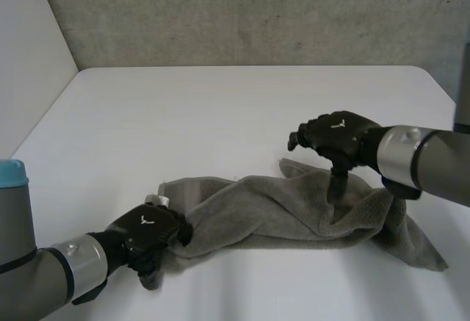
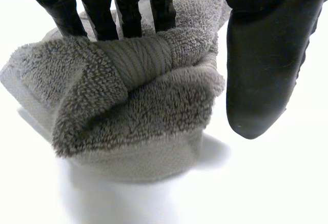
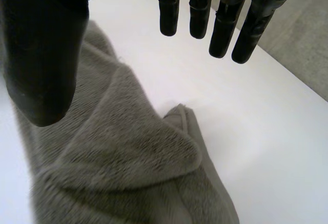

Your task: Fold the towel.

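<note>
Grey terry towel (image 1: 294,214), roped up lengthwise along near side of bench (image 1: 220,108), one tail trailing off near right. Thick looped pile, flat woven band at hem. Judged soft, limp, light, grippy rather than slick; nothing to break; sure to sag wherever unsupported. Best taken at corners or hem, then spread flat before folding. Left hand (image 1: 147,229) closed over bunched left end, fingertips sunk in pile, thumb clear beside it. Right hand (image 1: 338,139) spread, empty, above right part, thumb pointing down at cloth.
</note>
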